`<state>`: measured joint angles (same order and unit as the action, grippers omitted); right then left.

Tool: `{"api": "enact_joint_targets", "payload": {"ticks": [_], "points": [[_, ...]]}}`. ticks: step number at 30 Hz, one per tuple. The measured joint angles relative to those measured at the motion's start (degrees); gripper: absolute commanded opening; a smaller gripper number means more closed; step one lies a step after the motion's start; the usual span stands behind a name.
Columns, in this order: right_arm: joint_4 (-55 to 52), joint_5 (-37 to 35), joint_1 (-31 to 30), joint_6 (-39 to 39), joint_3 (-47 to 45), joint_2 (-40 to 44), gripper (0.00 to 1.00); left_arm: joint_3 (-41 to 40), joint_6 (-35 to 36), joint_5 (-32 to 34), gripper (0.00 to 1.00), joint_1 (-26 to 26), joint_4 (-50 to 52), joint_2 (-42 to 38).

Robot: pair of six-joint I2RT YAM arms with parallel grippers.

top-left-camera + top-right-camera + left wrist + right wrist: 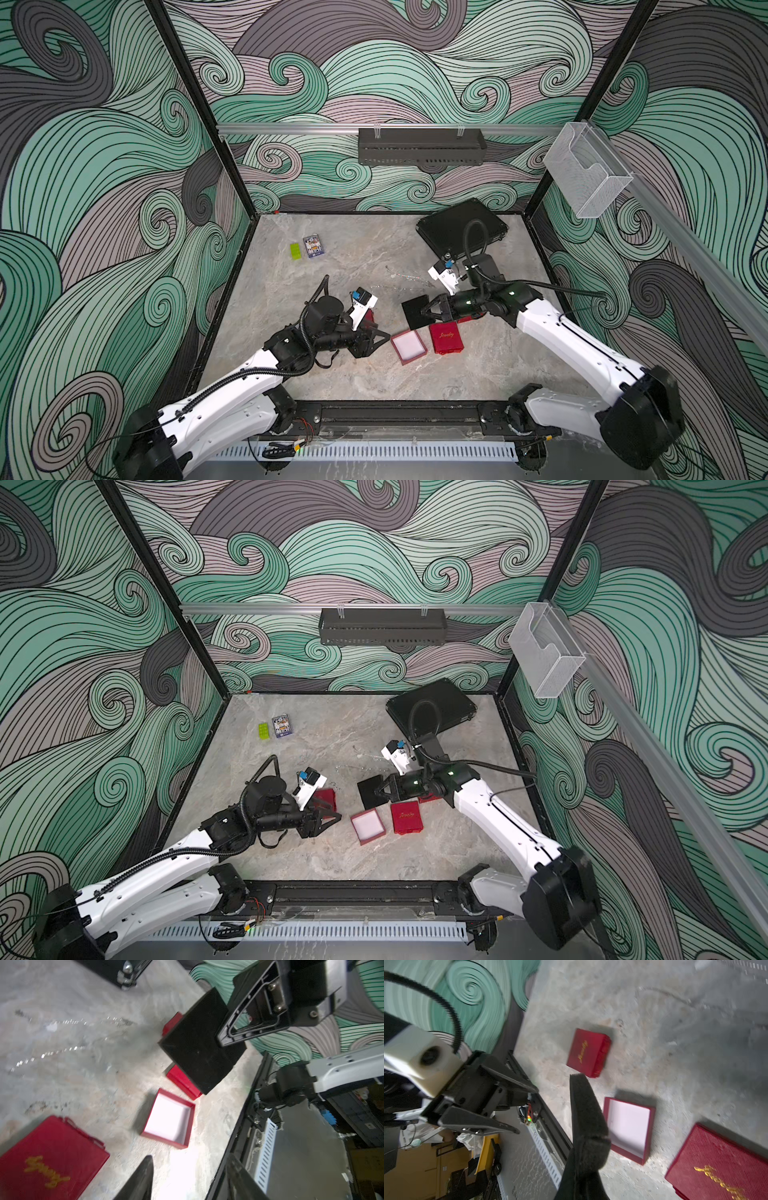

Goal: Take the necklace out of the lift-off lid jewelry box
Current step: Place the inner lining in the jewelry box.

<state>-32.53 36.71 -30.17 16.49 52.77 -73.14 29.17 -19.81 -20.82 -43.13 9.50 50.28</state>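
**Foam insert in hand, necklace out on the table – park the foam cleanly**

My right gripper (427,312) is clamped on one edge of the black foam insert (413,312). It holds the foam off the table (332,257), just past the open box (408,347). My left gripper (377,343) has its jaws apart and nothing between them, and sits just on the other side of that box. The box shows only its white floor.

The necklace (68,1022) lies strung out on bare table, well apart from the box and towards the back. It is thin and blurred, so I can't trace its full run or find the clasp.

My read is that the task is basically done and what's left is getting rid of the foam.

How to do it well:
- Stay low and slow. The foam is soft and pinched at one edge, so it will likely flop or pivot in the jaws.
- Set it on clear table near the boxes, not towards the chain.
- Don't let the foam or wrist sweep over the necklace, since a snag would drag it.
- Get the foam flat on the table before parting the jaws.
- Keep the left arm where it is, out of the path.
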Motion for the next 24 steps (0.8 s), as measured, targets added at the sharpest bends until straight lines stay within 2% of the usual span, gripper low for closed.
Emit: {"api": "enact_joint_targets", "payload": {"ticks": [3,6,13,18,24], "points": [[-2.5,-3.7,-2.6,0.0,0.0,-5.7,0.00,-1.9,-1.6,2.5,0.54,0.0,1.0,1.6],[-3.7,-5.5,-5.1,0.0,0.0,-9.5,0.00,-3.3,-2.4,4.6,0.49,-0.4,1.5,2.3],[-3.1,-6.8,-6.9,0.7,0.0,-12.8,0.00,-3.7,-2.5,7.6,0.40,-2.8,1.2,5.3],[-0.3,-6.9,-7.7,2.0,-0.4,-15.9,0.00,-3.8,-2.8,10.2,0.30,-5.8,-0.7,11.7],[2.7,-7.5,-8.9,3.5,-0.6,-20.1,0.00,-3.6,-3.2,14.2,0.23,-10.8,-3.4,18.4]]}}
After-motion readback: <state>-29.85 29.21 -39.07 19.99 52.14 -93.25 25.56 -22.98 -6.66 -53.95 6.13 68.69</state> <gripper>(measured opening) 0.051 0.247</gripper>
